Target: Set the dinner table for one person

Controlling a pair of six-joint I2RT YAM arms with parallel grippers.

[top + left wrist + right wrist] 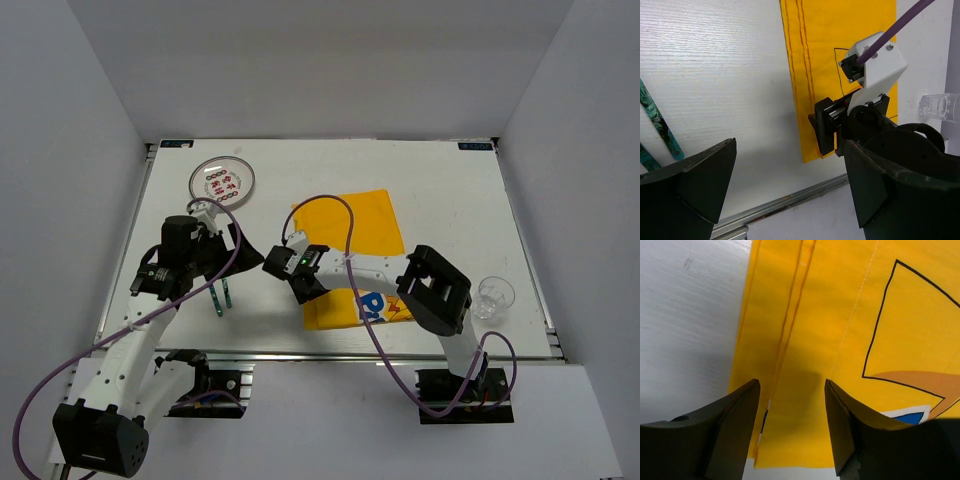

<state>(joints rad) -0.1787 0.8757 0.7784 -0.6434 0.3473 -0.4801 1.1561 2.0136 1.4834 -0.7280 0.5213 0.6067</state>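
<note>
1. White counter fills the middle of the top view. A metal rail runs along its edges and both arm bases sit at the near edge.
2. Yellow printed cloth lies flat on the counter, centre to near-right. Its near end is partly under the right arm.
3. Right tool is over the cloth's left hem, close to the near-left corner. Jaws are moderately wide, one on each side of the stitched hem, with nothing clamped. Cannot tell if the tips touch the fabric.
4. Left tool is wide and empty. It hovers above bare counter left of the cloth, facing the right tool.
5. Round plate with a red-and-black print sits far left, beyond the left arm.
6. Two green utensils lie near the left front edge, beside the left arm. Type unclear.
7. Clear glass stands at the right near edge, well apart from the cloth.
</note>
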